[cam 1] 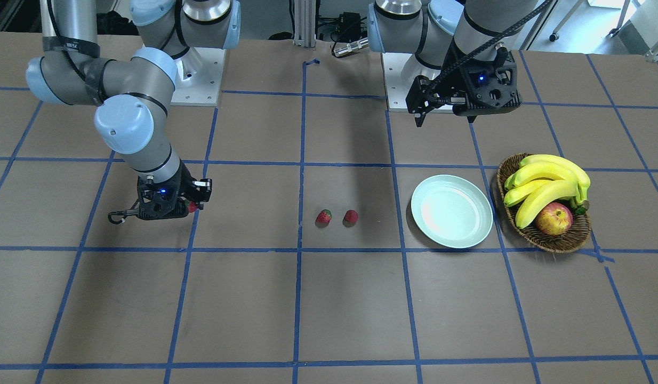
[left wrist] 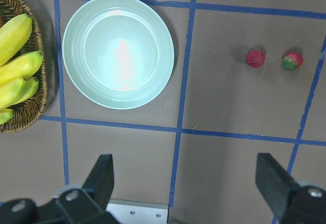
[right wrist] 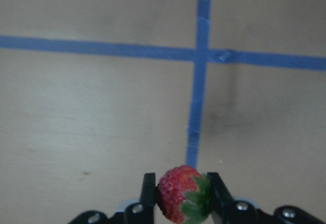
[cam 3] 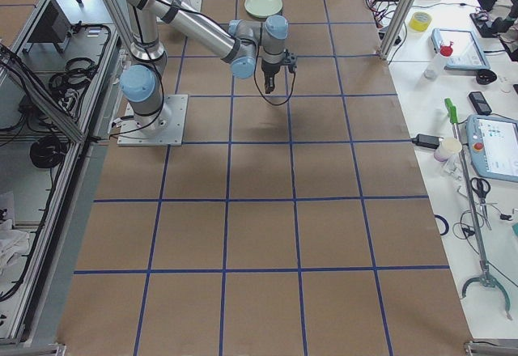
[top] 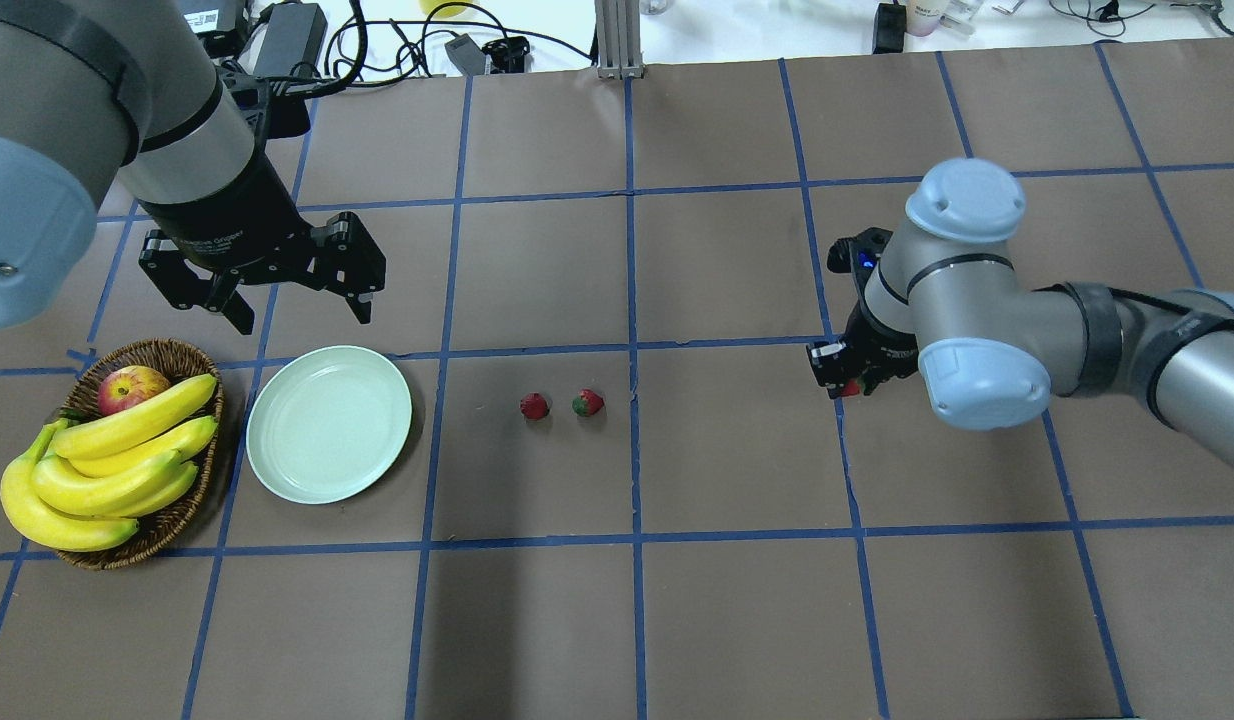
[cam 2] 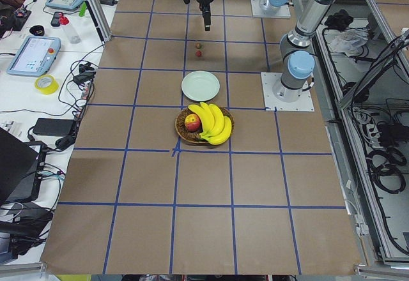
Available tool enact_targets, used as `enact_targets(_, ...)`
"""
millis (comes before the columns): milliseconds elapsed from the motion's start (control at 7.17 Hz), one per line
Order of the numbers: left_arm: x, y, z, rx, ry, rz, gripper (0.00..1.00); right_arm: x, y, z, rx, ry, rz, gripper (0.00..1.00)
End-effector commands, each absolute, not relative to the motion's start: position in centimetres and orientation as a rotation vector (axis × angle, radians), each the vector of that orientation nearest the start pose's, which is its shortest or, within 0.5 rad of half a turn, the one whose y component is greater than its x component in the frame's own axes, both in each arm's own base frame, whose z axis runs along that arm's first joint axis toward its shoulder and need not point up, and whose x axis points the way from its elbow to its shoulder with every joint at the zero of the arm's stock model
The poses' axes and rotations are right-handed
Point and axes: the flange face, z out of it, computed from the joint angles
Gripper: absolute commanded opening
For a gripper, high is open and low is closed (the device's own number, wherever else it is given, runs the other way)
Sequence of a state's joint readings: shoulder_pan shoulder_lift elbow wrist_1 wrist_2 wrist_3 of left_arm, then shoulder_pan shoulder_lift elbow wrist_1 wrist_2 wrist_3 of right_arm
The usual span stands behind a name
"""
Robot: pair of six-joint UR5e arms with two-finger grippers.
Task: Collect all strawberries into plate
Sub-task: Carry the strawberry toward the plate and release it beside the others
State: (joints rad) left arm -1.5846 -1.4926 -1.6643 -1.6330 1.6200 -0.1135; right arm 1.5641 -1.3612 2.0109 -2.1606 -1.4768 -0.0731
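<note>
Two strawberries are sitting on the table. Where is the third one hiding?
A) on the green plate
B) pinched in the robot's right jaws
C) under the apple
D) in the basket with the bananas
B: the right wrist view shows the third strawberry pinched between the jaws of the right gripper, while the plate holds none.

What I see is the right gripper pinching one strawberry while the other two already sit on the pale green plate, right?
Not quite. The other two strawberries lie on the table, apart from the plate, which is empty; the overhead exterior view shows it. The right gripper does pinch one strawberry.
</note>
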Motion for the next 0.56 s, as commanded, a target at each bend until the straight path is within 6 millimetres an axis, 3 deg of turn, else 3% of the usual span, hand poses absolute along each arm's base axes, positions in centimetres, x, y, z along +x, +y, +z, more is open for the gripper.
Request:
enact_targets(0, -13.4, -44.9, 47.3, -0.148, 3.080, 0.116, 1.00, 25.1, -52.0, 26.5, 0.052, 2.907, 0.095, 0.12)
enact_targets(140, -13.4, -44.8, 47.4, -0.148, 3.081, 0.113, 1.00, 30.6, -52.7, 26.1, 0.108, 2.815, 0.104, 0.12)
enact_targets(279, -13.4, -44.9, 47.3, -0.148, 3.080, 0.118, 1.00, 34.7, -52.9, 24.3, 0.083, 2.737, 0.107, 0.12)
enact_targets(419, -13.4, -44.9, 47.3, -0.148, 3.080, 0.116, 1.00, 37.2, -53.3, 23.1, 0.047, 2.607, 0.119, 0.12)
